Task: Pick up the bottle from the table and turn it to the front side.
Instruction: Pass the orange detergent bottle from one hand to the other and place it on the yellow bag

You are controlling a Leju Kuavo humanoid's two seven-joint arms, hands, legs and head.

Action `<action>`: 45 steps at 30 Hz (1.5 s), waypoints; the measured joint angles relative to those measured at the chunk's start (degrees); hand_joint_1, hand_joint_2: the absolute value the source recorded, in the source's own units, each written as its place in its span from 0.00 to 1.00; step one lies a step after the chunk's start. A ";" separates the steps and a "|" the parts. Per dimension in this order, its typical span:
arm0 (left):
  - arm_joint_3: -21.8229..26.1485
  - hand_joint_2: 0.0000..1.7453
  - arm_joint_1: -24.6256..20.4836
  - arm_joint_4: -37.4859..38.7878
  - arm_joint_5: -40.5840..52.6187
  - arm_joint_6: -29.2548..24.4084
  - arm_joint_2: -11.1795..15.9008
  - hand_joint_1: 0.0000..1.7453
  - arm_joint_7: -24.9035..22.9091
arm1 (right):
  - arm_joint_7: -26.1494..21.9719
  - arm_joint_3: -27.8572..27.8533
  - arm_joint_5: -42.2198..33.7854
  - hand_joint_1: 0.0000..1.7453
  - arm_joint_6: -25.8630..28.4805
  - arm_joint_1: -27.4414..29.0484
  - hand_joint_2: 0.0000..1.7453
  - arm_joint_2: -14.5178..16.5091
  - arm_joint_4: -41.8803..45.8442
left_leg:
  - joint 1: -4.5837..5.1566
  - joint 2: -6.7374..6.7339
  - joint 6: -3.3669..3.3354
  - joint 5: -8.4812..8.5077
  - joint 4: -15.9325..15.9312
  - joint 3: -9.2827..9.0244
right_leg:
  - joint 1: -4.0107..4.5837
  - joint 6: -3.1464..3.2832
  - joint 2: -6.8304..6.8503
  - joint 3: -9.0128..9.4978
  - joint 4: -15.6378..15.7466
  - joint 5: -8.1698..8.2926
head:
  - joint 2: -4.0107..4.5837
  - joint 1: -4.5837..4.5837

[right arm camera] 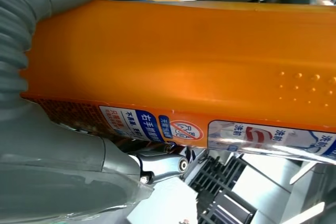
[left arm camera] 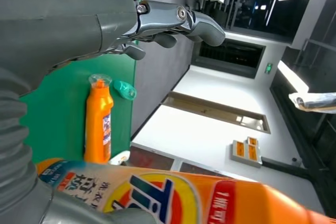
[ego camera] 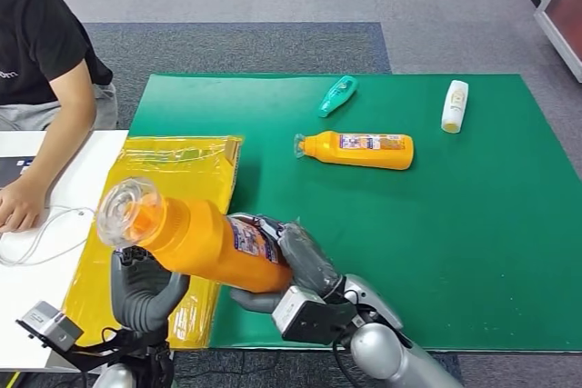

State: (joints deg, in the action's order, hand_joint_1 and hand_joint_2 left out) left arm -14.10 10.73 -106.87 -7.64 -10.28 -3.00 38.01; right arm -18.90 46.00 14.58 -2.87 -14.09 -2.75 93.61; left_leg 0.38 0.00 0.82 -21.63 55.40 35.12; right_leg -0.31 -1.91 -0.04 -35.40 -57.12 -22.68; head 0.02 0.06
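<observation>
Orange bottle (ego camera: pixel 199 241) lifted: right hand (ego camera: pixel 302 265) fingers wrap its base, left hand (ego camera: pixel 141 293) fingers cup beneath, spread; roll slowly, keeping the base grip firm.

Held bottle (ego camera: pixel 192 238) above the mat's (ego camera: pixel 480 252) near-left edge — three bottles (lying flat) behind.

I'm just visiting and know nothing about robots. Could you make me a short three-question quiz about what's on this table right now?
1. True or false: the orange bottle in the robot's hands is lifted off the green mat.
2. Which hand grips that bottle's base end? A) left hand B) right hand
3. How many bottles lie on the green mat?

Key: 1 true. 2 B. 3 three: second orange bottle, teal bottle, white bottle.
</observation>
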 joint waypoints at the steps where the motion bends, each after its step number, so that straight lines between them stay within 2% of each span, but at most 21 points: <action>1: 0.02 1.00 -0.15 0.19 0.14 0.03 -0.01 0.00 0.01 | 0.05 0.07 -0.19 1.00 -0.27 -0.19 1.00 0.07 0.03 | 0.00 0.00 0.00 0.00 0.00 0.00 | 0.00 0.00 0.00 0.00 0.00 0.00 | 0.00 0.01; 5: 0.04 1.00 -0.67 0.56 1.15 0.46 0.00 0.00 0.21 | 0.11 0.46 -0.64 1.00 -0.72 -0.40 1.00 0.55 -0.15 | 0.00 0.00 0.00 -0.01 0.00 0.00 | 0.00 0.00 0.00 0.00 0.00 -0.01 | 0.00 0.01; 9: -0.21 0.00 -0.79 0.54 2.14 1.39 0.20 0.00 0.54 | -0.02 1.11 -0.73 1.00 -0.48 -0.16 1.00 0.93 -0.59 | 0.00 0.00 -0.01 -0.01 0.00 0.01 | 0.00 0.00 0.00 -0.02 0.00 -0.01 | 0.00 0.01; 23: -5.74 0.00 -2.47 -4.55 1.45 4.21 2.74 0.00 2.01 | -0.38 1.45 -3.25 1.00 -0.85 -0.80 1.00 1.72 -3.77 | 0.00 0.00 0.00 0.00 0.00 0.01 | 0.00 0.00 0.00 -0.01 0.00 0.00 | 0.00 0.01; 27: -6.27 1.00 -2.81 -5.11 -0.05 4.71 3.23 0.00 1.68 | -0.43 1.45 -3.36 1.00 -0.99 -0.81 1.00 1.74 -4.51 | 0.00 0.00 0.00 0.00 0.00 0.01 | 0.00 0.00 0.00 -0.02 0.00 0.00 | 0.00 0.01; 39: -6.26 1.00 -4.55 -3.92 -1.95 5.05 3.33 0.00 -1.21 | -1.08 1.45 -6.48 1.00 -3.67 -0.63 1.00 2.00 -4.71 | 0.00 0.00 0.00 0.00 0.00 0.01 | 0.00 0.00 0.00 -0.02 0.00 0.00 | 0.00 0.01; 45: -5.60 1.00 -5.75 -1.48 1.53 3.48 3.33 0.00 -2.24 | -1.05 1.44 -7.68 1.00 -4.48 -0.30 1.00 2.01 -4.26 | 0.00 0.00 0.00 0.00 0.00 0.02 | 0.00 0.00 0.00 -0.03 0.00 0.00 | 0.00 0.01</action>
State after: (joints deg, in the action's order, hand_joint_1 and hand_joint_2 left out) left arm -19.70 4.98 -108.35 -6.11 -6.80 0.33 35.77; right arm -19.96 47.44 6.90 -7.34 -14.39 -0.74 89.35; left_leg 0.38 0.00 0.83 -21.63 55.40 35.14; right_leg -0.31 -1.91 -0.04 -35.43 -57.12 -22.68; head 0.02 0.07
